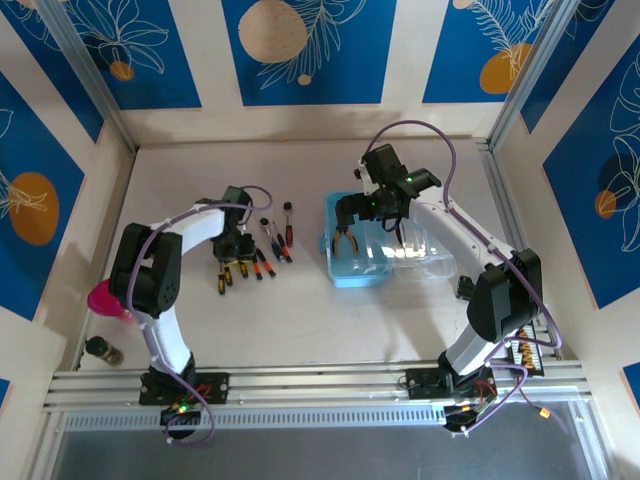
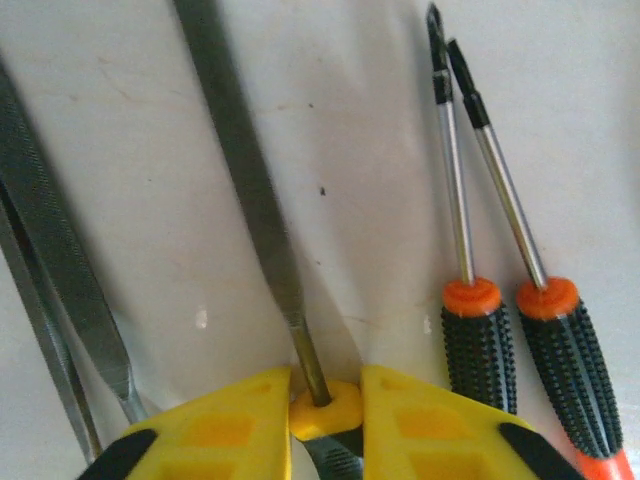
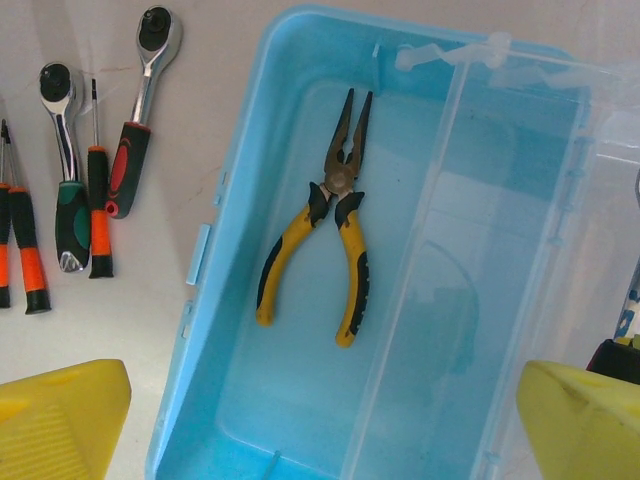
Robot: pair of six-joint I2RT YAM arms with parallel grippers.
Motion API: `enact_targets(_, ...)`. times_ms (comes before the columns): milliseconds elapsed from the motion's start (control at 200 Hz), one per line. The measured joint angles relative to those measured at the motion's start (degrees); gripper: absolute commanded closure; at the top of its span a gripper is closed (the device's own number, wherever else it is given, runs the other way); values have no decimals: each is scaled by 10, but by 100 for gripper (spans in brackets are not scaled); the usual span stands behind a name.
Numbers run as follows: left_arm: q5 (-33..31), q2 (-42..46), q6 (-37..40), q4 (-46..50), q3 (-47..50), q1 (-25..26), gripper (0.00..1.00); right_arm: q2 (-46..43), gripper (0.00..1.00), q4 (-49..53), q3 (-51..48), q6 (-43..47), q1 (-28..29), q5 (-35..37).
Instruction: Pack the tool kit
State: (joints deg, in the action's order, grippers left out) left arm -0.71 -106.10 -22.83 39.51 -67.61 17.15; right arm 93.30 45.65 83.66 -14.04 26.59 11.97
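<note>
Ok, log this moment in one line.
pliers: in case | left gripper: around file | right gripper: open above case | screwdrivers: on table

My left arm (image 1: 172, 340), right arm (image 1: 460, 228): white link shells, black rounded joint housings. Purple cable (image 1: 410, 123) loops along each (right one in wide arc). Fingers (image 2: 215, 430) yellow moulded plastic, black corners, fine ribbing on pad face.

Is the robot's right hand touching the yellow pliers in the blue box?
Apart. The right wrist view shows the pliers lying on the box floor, with bare blue plastic between them and both yellow fingers.
</note>
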Motion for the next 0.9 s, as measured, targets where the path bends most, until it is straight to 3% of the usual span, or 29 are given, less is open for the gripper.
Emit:
enact_targets(75,2,1,2,3,-3,0,100,0,1,1,0,0,-1,0)
enact_targets(440,14,10,9,3,-4,0,100,-5,1,7,-3,0,-5,0)
enact_targets(645,33,63,20,28,-30,0,100,-24,1,12,-8,0,-7,-3)
enact_targets(900,145,140,21,35,-115,12,100,-47,0,5,-12,-8,-12,-80)
